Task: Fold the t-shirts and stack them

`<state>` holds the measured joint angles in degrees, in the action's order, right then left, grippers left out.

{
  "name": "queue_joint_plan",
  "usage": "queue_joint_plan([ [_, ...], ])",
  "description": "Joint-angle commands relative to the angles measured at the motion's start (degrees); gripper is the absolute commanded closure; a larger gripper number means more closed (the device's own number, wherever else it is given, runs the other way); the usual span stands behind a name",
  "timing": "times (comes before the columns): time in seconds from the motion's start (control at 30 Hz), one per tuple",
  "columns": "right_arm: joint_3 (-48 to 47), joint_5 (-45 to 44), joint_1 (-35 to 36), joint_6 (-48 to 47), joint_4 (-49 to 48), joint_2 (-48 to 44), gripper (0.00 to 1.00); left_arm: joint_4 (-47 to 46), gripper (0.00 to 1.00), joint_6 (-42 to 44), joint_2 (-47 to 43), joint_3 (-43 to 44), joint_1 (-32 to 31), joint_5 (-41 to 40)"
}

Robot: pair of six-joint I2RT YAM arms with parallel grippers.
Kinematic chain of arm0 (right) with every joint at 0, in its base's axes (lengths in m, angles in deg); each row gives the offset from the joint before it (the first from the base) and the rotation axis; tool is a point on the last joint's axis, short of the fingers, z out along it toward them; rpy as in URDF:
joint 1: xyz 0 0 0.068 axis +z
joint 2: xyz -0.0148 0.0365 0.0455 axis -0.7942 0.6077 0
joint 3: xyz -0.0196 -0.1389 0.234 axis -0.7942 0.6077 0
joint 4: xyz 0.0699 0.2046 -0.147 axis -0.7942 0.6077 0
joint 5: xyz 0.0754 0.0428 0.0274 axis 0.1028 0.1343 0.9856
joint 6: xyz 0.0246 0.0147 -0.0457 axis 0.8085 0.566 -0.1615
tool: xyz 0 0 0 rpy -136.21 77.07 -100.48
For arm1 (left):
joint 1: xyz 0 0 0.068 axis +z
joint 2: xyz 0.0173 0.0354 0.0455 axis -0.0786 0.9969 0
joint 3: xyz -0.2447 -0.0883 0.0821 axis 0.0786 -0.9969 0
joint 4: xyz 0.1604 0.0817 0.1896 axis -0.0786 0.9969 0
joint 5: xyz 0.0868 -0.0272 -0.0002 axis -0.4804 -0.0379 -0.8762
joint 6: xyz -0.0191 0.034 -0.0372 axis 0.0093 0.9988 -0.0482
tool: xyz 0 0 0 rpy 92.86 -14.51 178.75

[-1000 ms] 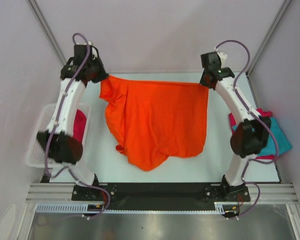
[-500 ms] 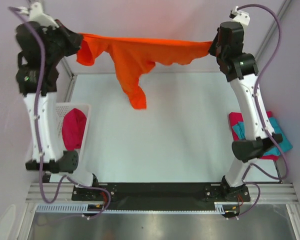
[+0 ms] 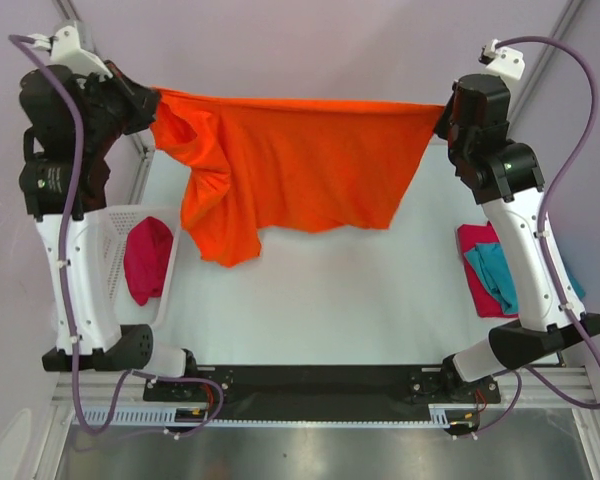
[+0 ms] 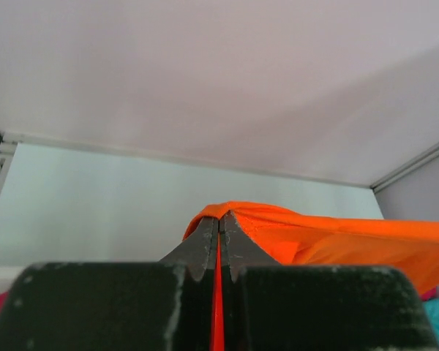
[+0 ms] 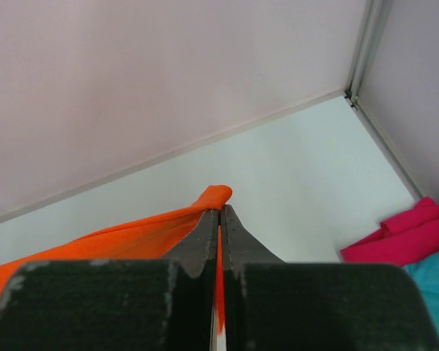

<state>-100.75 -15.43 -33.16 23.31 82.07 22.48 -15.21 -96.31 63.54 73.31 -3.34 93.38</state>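
The orange t-shirt [image 3: 300,170] was held in the air above the far edge of the counter [image 3: 330,300]. It was stretched by its upper edge between the far-left and far-right corners and was apparently clear of the surface. The left fingers [image 4: 205,245] were pressed together on a pinch of orange cloth. The right fingers [image 5: 205,238] were pressed together on the opposite end of that edge, and a sliver of orange showed between each pair. The upper edge was drawn nearly straight, but the cloth hung unevenly: the left side was bunched and drooped lower, while the right side hung flatter. The step in hand was judged to be the spreading of the garment before it is laid down for folding. For that to be done well, both pinches would need to be held firm. The two ends should be brought down level and at one pace, so that the lower hem is set on the counter first and the body is drawn flat after it. The bunched left side would probably want a shake or a smoothing pass. Room was limited at the sides. A white mesh basket [image 3: 118,250] with a crimson t-shirt [image 3: 147,262] in it stood at the left edge, and a folded crimson t-shirt [image 3: 472,240] and a teal t-shirt [image 3: 490,275] lay at the right edge, so the middle of the counter was judged the place for it.
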Motion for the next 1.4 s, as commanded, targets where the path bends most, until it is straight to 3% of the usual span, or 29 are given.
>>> queue_joint_plan([
  [0.0, -2.8, -10.8, -2.9, -3.6, 1.8, -0.7, 1.0, -1.5, 1.0, 2.5, -0.7, 2.8, 2.8, -9.0],
  [0.2, -8.5, -5.6, -6.2, -1.8, 4.3, 6.8, 1.0, -1.6, 1.0, 2.4, 3.2, 2.9, 2.9, -6.7],
  [0.3, -11.7, -2.7, -8.7, -0.9, 4.3, 13.1, 1.0, -2.0, 1.0, 2.3, 10.0, 6.6, 2.9, -5.6],
  [0.43, -24.1, -0.5, -13.5, -0.5, 5.6, 25.2, 1.0, 1.2, 1.0, 0.4, 26.9, 20.8, 3.7, -3.2],
  [0.53, -37.2, 3.4, -16.9, 1.8, 11.2, 35.5, 1.0, -0.3, 1.0, -1.8, 31.0, 20.1, 5.9, -2.9],
  [0.6, -39.1, 3.7, -18.5, 2.3, 11.3, 38.0, 1.0, -2.5, 1.0, -2.4, 30.6, 18.9, 6.9, -3.2],
  [0.77, -32.6, 1.5, -19.0, 1.7, 5.6, 32.8, 1.0, -4.2, 1.0, -4.1, 27.6, 19.5, 8.6, -1.9],
  [1.0, -19.5, -4.9, -17.2, -2.3, -3.0, 17.3, 1.0, -8.9, 1.0, -0.8, 13.0, 16.8, 8.6, -4.6],
  [1.13, -22.6, -6.8, -16.2, -3.7, 0.0, 13.1, 1.0, -8.0, 1.0, -1.9, 7.6, 17.7, 8.8, -3.5],
  [1.2, -22.3, -7.6, -15.6, -3.9, 1.3, 9.9, 1.0, -6.8, 1.0, -2.9, 3.5, 15.8, 8.8, -0.3],
  [1.37, -10.9, -11.7, -9.2, -5.6, -1.0, -1.9, 1.0, -7.3, 1.0, -2.5, -5.8, 6.7, 8.8, 0.4],
])
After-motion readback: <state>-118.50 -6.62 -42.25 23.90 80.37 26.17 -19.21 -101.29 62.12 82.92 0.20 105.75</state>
